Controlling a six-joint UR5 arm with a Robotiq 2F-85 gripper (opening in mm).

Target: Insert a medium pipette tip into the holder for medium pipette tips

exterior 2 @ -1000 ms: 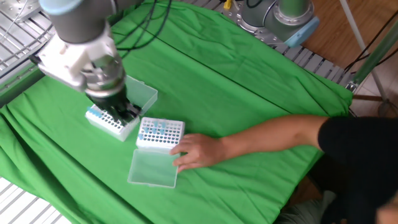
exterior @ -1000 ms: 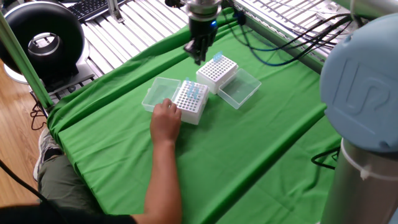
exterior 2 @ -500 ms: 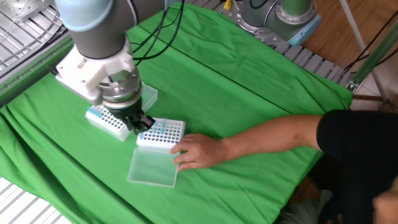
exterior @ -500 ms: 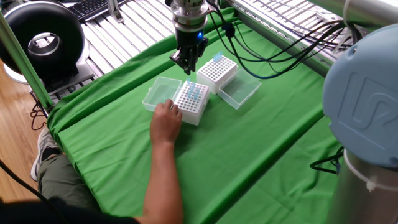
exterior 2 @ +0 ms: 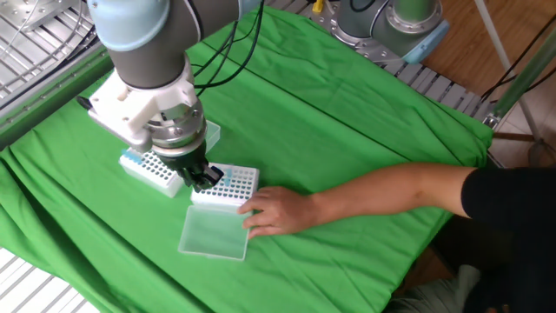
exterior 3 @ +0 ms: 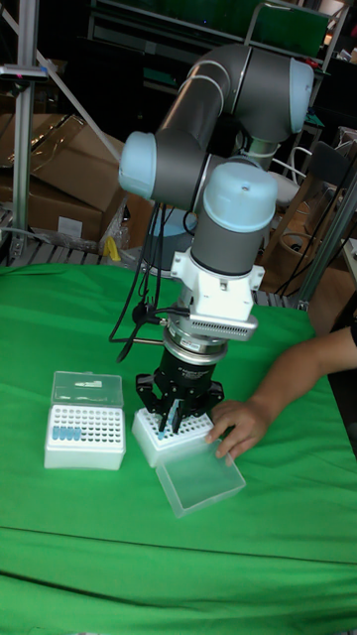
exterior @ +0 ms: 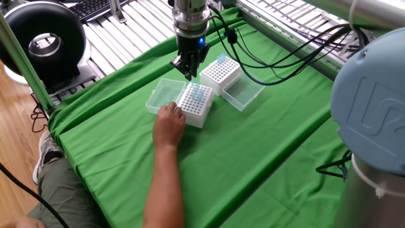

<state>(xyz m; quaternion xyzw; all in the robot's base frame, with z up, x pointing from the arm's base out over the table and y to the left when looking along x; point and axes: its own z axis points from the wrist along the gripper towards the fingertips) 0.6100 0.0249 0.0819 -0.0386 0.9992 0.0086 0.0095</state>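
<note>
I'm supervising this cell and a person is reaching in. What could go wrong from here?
The person's bare hand steadies the white tip rack right beside the robot's black two-finger hand, so it could be pinched or struck. If that rack shifts, the fingers may miss the tip they reach for. Its open clear lid could also snag.

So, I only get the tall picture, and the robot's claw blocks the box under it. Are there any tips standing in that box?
Observer: Yes. From one fixed view, a few blue tips stand in the holder, right below the gripper.
Operator: And the person's hand, is it actually touching that box?
Observer: It looks so. In that view the hand rests against the holder's side, where its open clear lid lies flat on the cloth.
</note>
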